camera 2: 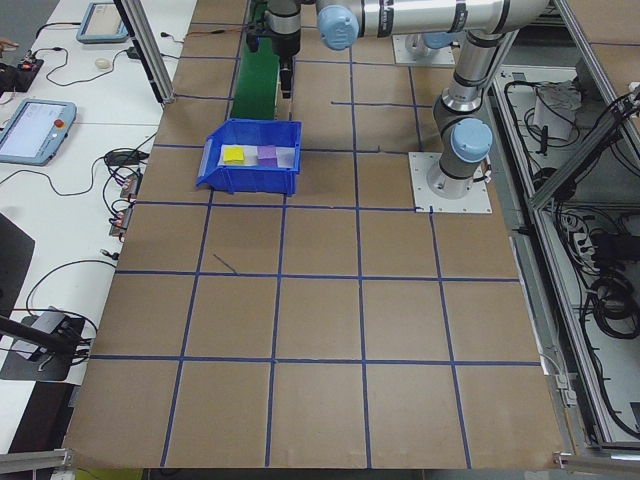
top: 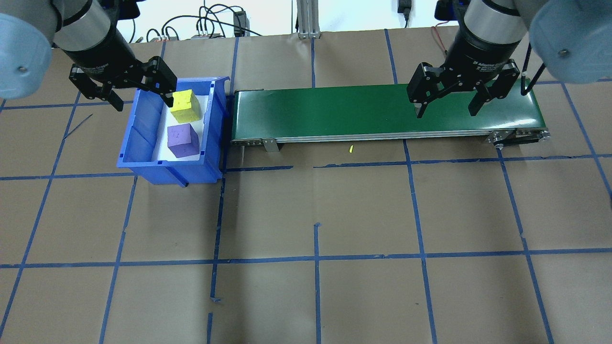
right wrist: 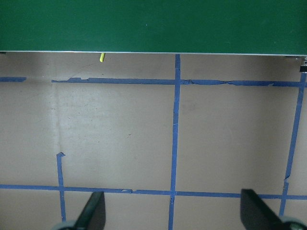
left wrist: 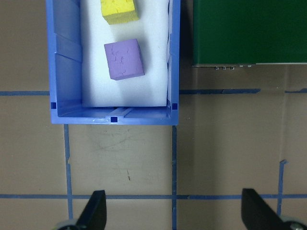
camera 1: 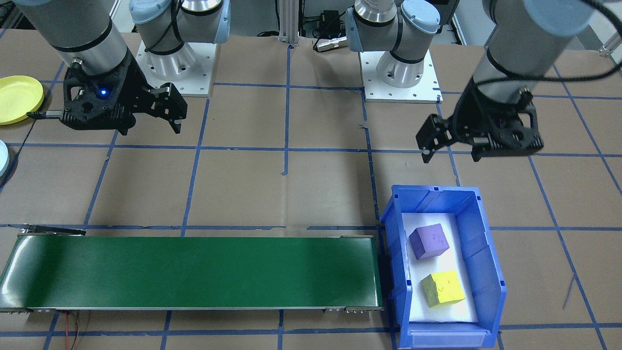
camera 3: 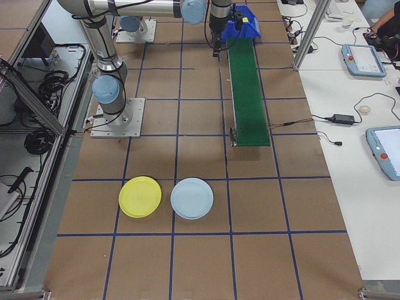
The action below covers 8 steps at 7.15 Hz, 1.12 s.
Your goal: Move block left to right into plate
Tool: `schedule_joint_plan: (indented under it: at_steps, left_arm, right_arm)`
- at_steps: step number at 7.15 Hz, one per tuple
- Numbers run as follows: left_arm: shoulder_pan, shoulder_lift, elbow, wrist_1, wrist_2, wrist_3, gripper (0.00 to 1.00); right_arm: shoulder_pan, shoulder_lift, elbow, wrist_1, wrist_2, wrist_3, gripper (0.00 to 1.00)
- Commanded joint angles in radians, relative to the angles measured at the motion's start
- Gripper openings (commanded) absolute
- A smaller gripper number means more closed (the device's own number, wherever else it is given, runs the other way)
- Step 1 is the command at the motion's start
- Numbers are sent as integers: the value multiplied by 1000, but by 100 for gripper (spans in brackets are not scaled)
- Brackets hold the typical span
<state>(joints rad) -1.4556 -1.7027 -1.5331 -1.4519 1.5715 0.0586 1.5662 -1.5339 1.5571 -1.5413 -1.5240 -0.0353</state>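
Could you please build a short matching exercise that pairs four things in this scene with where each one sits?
Things:
1. purple block
2. yellow plate
3. left gripper
4. conveyor belt

Places:
A. beside the light blue plate
B. lying between the bin and the right gripper
C. inside the blue bin
D. above the bin's outer edge, open

Pairs: 1-C, 2-A, 3-D, 4-B

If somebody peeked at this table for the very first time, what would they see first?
Probably the bright blue bin on the robot's left side, with a yellow block and a purple block sitting apart inside it. Next comes the long green conveyor belt stretching from the bin toward the robot's right. The left gripper hangs open by the bin, and the right gripper hangs open by the belt's far end.
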Motion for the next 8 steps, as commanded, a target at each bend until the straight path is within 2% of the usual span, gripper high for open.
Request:
schedule_joint_plan:
  at_steps: [1, 2, 3, 6, 7, 8]
  left_arm:
    - [29, -182, 13, 170, -10, 26, 100]
    - [29, -246, 8, 233, -10, 42, 100]
    - [29, -279, 4, 235, -4, 64, 100]
    - [37, -339, -47, 313, 1, 50, 99]
    - [37, -342, -83, 315, 1, 37, 96]
    - [37, -342, -110, 317, 1, 37, 89]
  right_arm:
    - [0, 0, 0, 3, 2, 0, 100]
    - [0, 0, 0, 3, 2, 0, 100]
    - [0, 0, 0, 3, 1, 0, 100]
    - [2, 0, 0, 1, -1, -3, 100]
    - [3, 0, 0, 3, 1, -3, 100]
    - [5, 0, 0, 3, -1, -3, 100]
